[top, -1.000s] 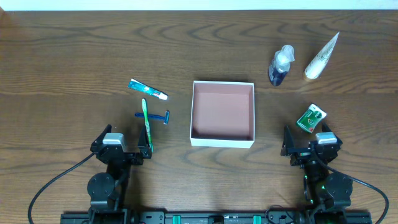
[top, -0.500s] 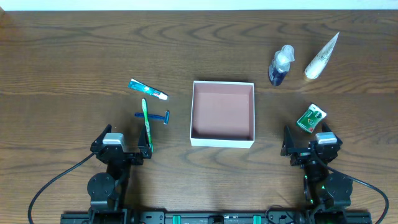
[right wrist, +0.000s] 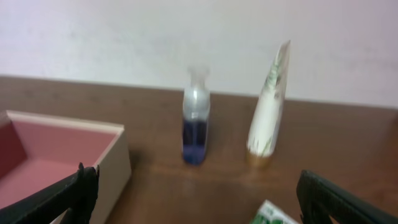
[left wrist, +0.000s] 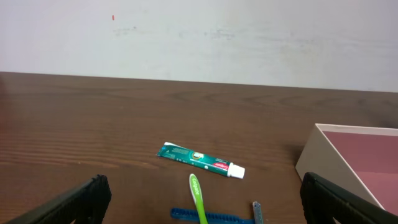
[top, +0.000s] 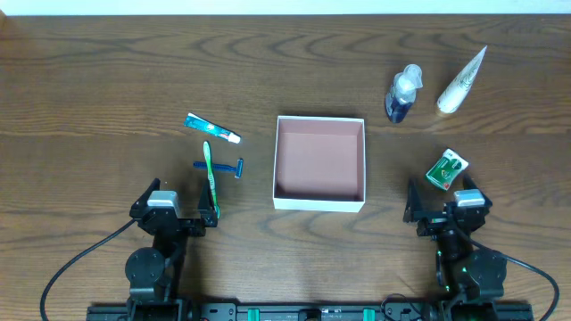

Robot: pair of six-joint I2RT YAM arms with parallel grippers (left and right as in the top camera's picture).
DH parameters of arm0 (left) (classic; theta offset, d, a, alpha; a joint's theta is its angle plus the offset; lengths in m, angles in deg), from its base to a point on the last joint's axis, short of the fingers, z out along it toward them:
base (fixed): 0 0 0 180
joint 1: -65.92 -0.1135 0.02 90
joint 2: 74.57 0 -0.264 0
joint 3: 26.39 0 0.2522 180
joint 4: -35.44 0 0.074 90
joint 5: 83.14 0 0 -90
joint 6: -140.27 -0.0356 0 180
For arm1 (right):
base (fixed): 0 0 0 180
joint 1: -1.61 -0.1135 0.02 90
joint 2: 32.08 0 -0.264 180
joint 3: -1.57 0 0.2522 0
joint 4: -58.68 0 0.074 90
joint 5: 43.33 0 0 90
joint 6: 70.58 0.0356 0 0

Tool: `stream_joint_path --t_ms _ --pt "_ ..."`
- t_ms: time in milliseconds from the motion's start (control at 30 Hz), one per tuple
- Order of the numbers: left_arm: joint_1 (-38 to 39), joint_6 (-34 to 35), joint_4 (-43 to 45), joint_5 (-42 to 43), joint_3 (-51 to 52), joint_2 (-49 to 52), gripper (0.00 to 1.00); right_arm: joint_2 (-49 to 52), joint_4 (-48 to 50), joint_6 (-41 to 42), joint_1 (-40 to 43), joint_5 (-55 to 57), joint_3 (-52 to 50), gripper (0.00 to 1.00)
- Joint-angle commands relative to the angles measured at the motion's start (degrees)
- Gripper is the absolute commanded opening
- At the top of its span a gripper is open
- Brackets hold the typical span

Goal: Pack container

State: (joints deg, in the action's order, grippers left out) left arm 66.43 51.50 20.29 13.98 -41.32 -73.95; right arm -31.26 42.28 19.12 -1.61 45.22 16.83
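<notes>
The container (top: 319,198) is a square open box with white walls and a pink-brown inside, empty, at the table's middle. It also shows in the left wrist view (left wrist: 348,162) and the right wrist view (right wrist: 62,155). Left of it lie a toothpaste tube (top: 212,128) (left wrist: 202,160), a green toothbrush (top: 211,178) (left wrist: 198,198) and a blue razor (top: 221,167) (left wrist: 211,216). At right stand a blue bottle (top: 403,94) (right wrist: 196,118) and a white tube (top: 461,80) (right wrist: 268,106); a green packet (top: 446,168) (right wrist: 270,214) lies nearer. My left gripper (top: 175,217) (left wrist: 205,202) and right gripper (top: 443,214) (right wrist: 199,193) are open and empty near the front edge.
Black cables (top: 80,259) run from both arm bases at the front edge. A pale wall (left wrist: 199,37) stands behind the table's far edge.
</notes>
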Motion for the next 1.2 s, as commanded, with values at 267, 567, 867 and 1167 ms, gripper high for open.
stream_joint_path --t_ms 267,567,867,1167 --pt "-0.24 -0.79 -2.01 0.83 0.94 -0.28 0.98 0.07 -0.46 1.53 0.26 -10.62 2.64 0.99" --pt "-0.24 -0.79 -2.01 0.83 0.94 -0.28 0.98 22.03 -14.14 -4.31 0.26 -10.86 29.31 0.99" --pt "-0.24 -0.79 -2.01 0.83 0.94 -0.28 0.98 55.93 -47.87 -6.69 0.26 -21.35 76.0 0.99" --pt "-0.24 -0.79 -2.01 0.83 0.94 -0.28 0.98 68.0 -55.19 -5.03 0.28 -25.2 88.13 0.99"
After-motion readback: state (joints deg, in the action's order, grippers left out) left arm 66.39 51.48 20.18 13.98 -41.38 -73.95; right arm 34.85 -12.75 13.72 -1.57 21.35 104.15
